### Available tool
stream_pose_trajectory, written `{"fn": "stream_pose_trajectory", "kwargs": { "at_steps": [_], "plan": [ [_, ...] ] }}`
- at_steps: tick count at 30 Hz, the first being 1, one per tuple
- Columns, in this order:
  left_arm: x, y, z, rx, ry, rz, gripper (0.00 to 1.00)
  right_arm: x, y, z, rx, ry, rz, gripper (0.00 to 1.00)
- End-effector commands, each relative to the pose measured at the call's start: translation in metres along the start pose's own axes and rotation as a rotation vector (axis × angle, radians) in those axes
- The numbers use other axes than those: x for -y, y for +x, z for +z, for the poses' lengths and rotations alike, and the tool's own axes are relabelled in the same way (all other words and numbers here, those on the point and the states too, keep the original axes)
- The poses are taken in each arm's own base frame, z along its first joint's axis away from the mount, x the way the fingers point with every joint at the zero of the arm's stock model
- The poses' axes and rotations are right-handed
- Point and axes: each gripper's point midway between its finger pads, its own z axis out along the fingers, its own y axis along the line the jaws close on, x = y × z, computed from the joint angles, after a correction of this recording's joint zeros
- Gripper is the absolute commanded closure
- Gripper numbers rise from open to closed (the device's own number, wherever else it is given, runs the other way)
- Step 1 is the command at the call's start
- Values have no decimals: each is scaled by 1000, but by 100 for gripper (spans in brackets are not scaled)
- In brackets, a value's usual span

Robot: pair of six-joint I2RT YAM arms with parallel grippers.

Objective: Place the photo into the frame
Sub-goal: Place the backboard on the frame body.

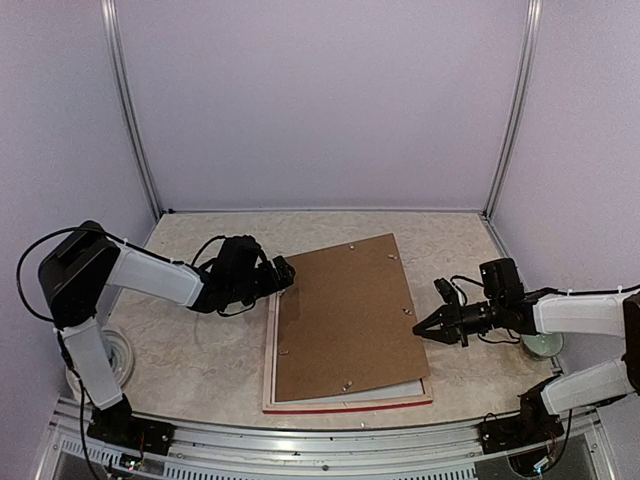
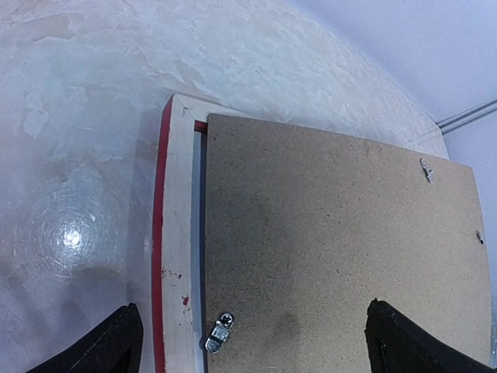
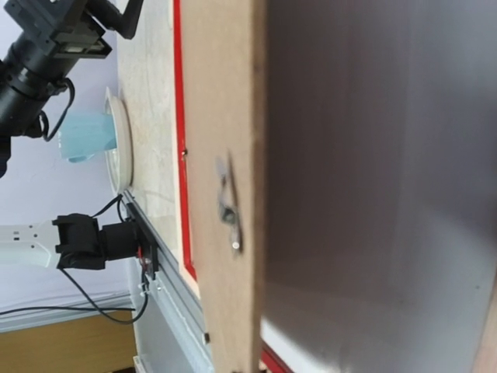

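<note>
L gripper (image 1: pixel 284 272) jaws apart by frame (image 1: pixel 340 406) far-left corner. R gripper (image 1: pixel 422 326) at backing board (image 1: pixel 345 315) rt edge; jaw state unclear. Photo unseen, prob under backing board. Risk: skewed backing board slides, shifts Photo, won't seat.

Backing board (image 3: pixel 225 93) edge — metal clip (image 3: pixel 227 208), red frame (image 3: pixel 181 116)

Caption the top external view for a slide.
Brown backing board lying askew on the face-down red frame, left gripper at its far-left corner, right gripper at its right edge.
</note>
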Motion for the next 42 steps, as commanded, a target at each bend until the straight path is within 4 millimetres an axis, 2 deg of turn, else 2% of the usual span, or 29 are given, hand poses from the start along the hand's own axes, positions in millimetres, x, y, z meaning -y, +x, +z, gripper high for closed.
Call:
{"fn": "stream_pose_trajectory", "kwargs": {
  "at_steps": [1, 5, 15, 30, 39, 42],
  "plan": [
    [14, -19, -9, 56, 44, -18, 1, -6, 9, -3, -20, -60, 34, 100],
    [17, -24, -11, 63, 41, -14, 1, -12, 10, -5, -26, -89, 34, 100],
    [20, -19, -8, 50, 42, -11, 1, -4, 15, -3, -38, -65, 36, 100],
    [21, 18, 9, -36, 54, 8, 1, 20, 3, 10, -46, 14, 41, 100],
    [22, 24, 13, -54, 64, 9, 1, 34, -2, 20, -51, 81, 39, 94],
    [20, 26, 14, -59, 61, 8, 1, 38, -5, 22, -49, 128, 19, 86]
  ]
}}
